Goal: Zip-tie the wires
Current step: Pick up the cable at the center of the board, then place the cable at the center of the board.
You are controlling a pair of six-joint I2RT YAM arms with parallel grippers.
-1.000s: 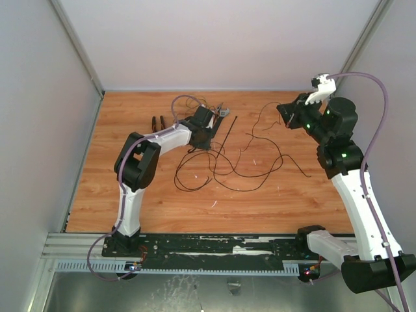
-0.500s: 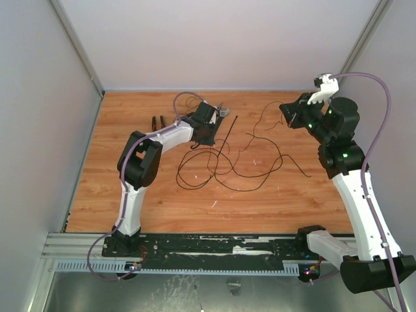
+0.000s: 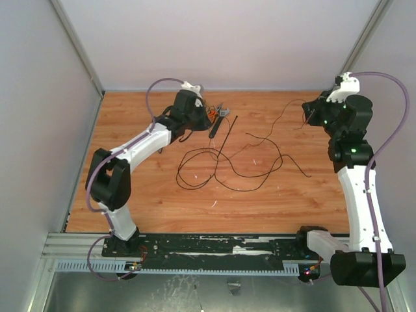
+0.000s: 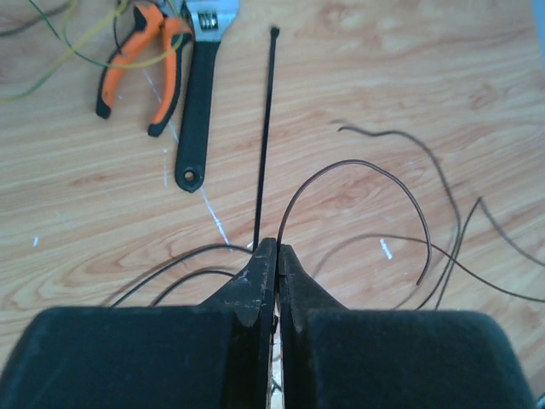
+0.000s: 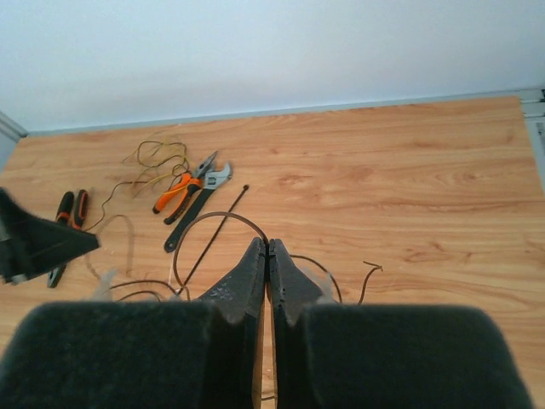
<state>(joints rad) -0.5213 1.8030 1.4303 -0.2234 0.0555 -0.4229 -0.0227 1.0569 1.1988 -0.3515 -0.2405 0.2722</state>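
The wires [image 3: 281, 156] lie in loose dark loops across the middle of the wooden table. My left gripper [image 3: 203, 120] hangs above the back of the table, shut on one strand, which arcs away from the tips [image 4: 358, 163]. At the back right, my right gripper [image 3: 309, 112] is raised and shut on another strand that curves off to the left [image 5: 204, 217]. The zip tie [image 3: 227, 133], a thin straight black strip, lies flat between the tools and the loops; it also runs up the left wrist view [image 4: 267, 128].
Orange-handled pliers [image 4: 140, 51] and a black-handled wrench [image 4: 196, 102] lie at the back next to thin yellow-green wire [image 5: 153, 158]. Red-and-black pliers [image 5: 68, 211] lie further left. Grey walls enclose the table [image 3: 130, 195] on three sides.
My left gripper closed on a wire strand and lifted toward the back left. The right arm rose and moved right, pulling its strand up with it.
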